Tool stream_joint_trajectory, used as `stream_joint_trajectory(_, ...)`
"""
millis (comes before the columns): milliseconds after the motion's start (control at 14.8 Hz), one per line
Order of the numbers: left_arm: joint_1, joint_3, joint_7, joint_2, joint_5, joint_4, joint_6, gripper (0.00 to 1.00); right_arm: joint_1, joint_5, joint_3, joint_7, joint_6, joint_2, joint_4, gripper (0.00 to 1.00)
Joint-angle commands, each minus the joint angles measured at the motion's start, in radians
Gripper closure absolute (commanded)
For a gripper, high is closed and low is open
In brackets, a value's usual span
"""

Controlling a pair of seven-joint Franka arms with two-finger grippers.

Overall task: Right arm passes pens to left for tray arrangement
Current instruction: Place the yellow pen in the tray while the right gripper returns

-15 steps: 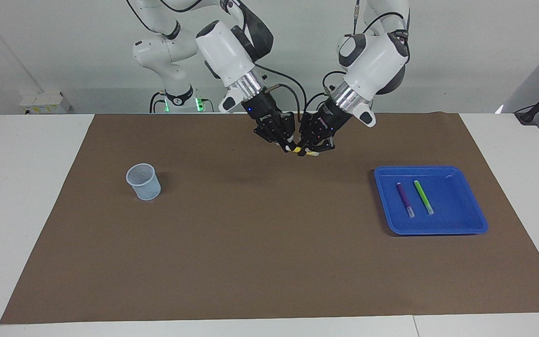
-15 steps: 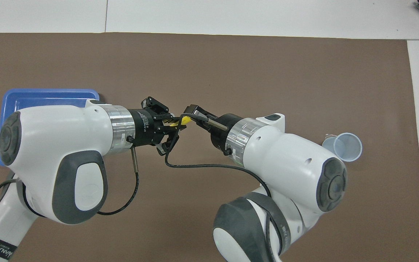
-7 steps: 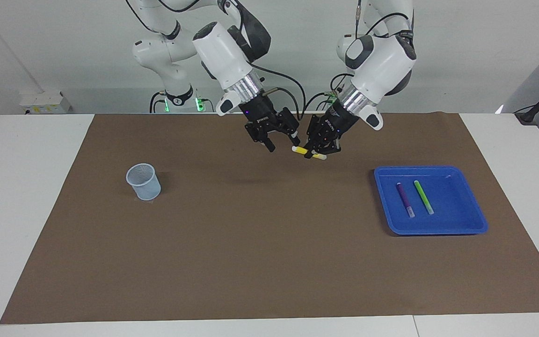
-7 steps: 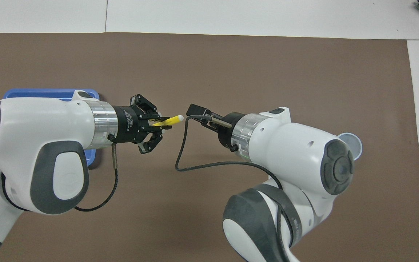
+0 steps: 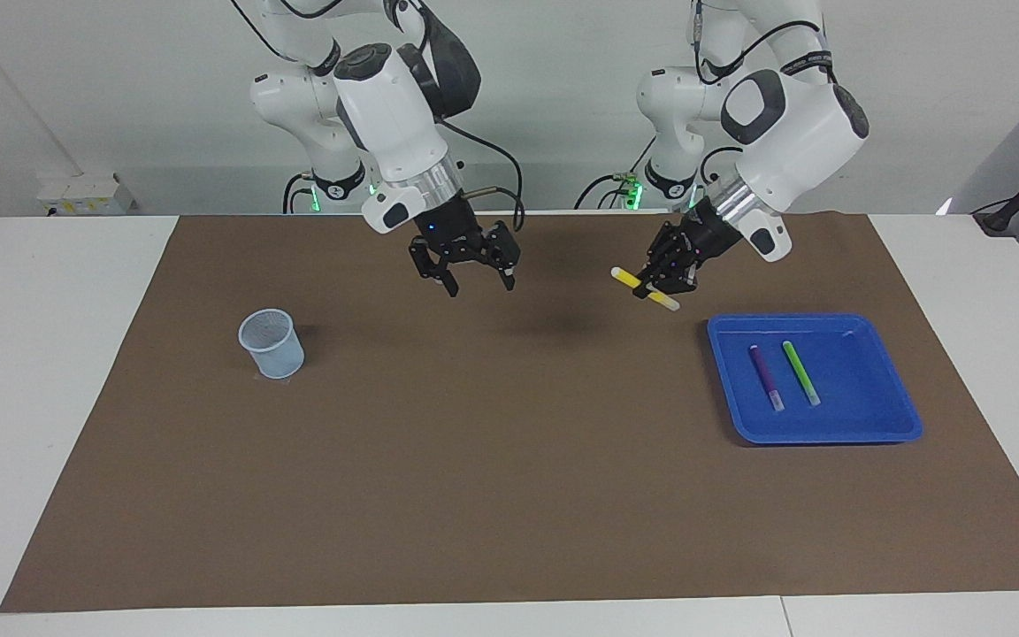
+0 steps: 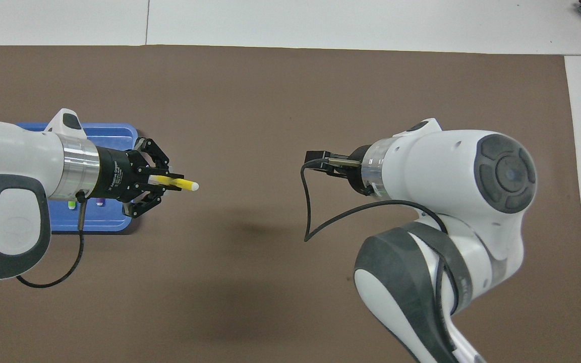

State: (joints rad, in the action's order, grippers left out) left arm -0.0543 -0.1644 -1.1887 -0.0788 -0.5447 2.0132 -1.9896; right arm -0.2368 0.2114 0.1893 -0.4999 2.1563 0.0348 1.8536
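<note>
Table [image 5: 76, 292] with a brown mat [image 5: 509, 495] is carrying two white robot arms that are reaching in over it. The left gripper [image 5: 662, 281] is hanging in the air over the mat just beside the tray's corner, its fingers clamped around the middle of the yellow pen [image 5: 645, 289], which is sticking out of the grip at both ends and lying roughly level, slightly tilted. In the overhead view the same pen [image 6: 178, 183] is pointing its pale tip toward the middle of the mat. The right gripper [image 5: 476, 283] is hovering over the mat well apart from the left one, fingers spread wide and holding nothing, a small blue light showing on its body. The blue tray [image 5: 872, 428] is sitting on the mat toward the left arm's end of the table. Inside it the purple pen [image 5: 766, 377] and the green pen [image 5: 800, 372] are lying side by side, close but not touching. A pale blue cup [image 5: 271, 344] is standing upright on the mat toward the right arm's end, well apart from both grippers.
</note>
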Motion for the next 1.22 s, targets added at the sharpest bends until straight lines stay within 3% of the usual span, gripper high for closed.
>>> stream_joint_trajectory(0,0.068,-0.004,0.283,-0.042,0.077,0.025,0.099,1.0,0.069,-0.09,0.007,0.141,-0.189,0.004,-0.094,0.0)
stream_joint_trajectory(338,0.178,-0.003,0.761,-0.044,0.274,0.019,0.192,1.0,0.171,-0.202,0.007,0.345,-0.389,-0.012,-0.148,0.0)
stream_joint_trajectory(541,0.241,-0.003,0.989,-0.027,0.359,0.024,0.181,1.0,0.212,-0.262,0.007,0.441,-0.525,-0.012,-0.233,0.0)
stream_joint_trajectory(812,0.321,-0.004,1.198,0.017,0.456,0.022,0.126,1.0,0.249,-0.264,0.007,0.497,-0.518,-0.027,-0.198,0.0)
stream_joint_trajectory(1150,0.362,-0.004,1.29,0.096,0.534,0.021,0.017,1.0,0.261,-0.262,0.006,0.492,-0.501,-0.049,-0.152,0.0)
